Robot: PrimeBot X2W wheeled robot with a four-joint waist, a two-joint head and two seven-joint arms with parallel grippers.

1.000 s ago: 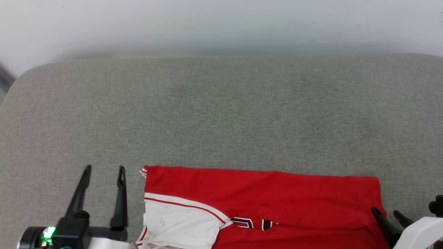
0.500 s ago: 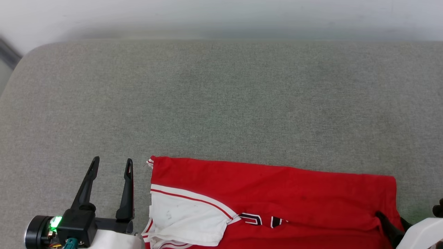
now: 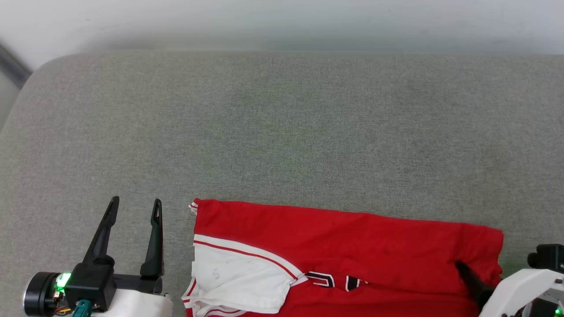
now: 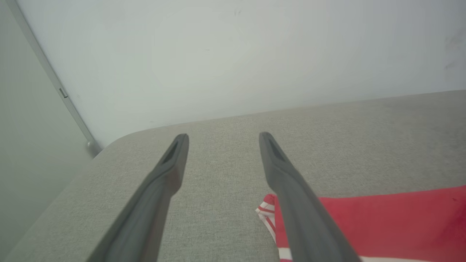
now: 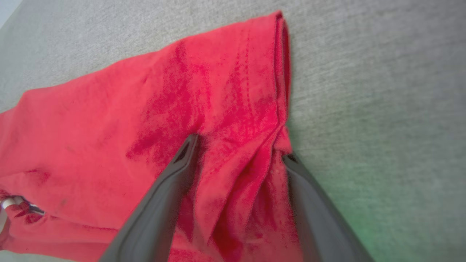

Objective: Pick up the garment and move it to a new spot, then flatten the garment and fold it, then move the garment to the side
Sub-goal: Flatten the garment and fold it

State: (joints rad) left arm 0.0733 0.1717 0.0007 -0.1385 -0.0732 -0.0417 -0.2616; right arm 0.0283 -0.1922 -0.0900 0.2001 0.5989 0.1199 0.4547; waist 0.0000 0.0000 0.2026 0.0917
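We judge the garment (image 3: pixel 343 246) folded; left pincer (image 3: pixel 134 202) spread beside it, right pincer (image 5: pixel 240 147) spread astride its right edge; moving aside remains.

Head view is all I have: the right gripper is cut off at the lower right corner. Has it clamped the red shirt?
Observer: Not clamped. In the right wrist view the right gripper stands open, with a raised ridge of the garment between its fingers.
Operator: Which part of the shirt is that?
Observer: The part next to the stitched hem edge, which looks doubled over there, with bare grey cushion just beyond it.
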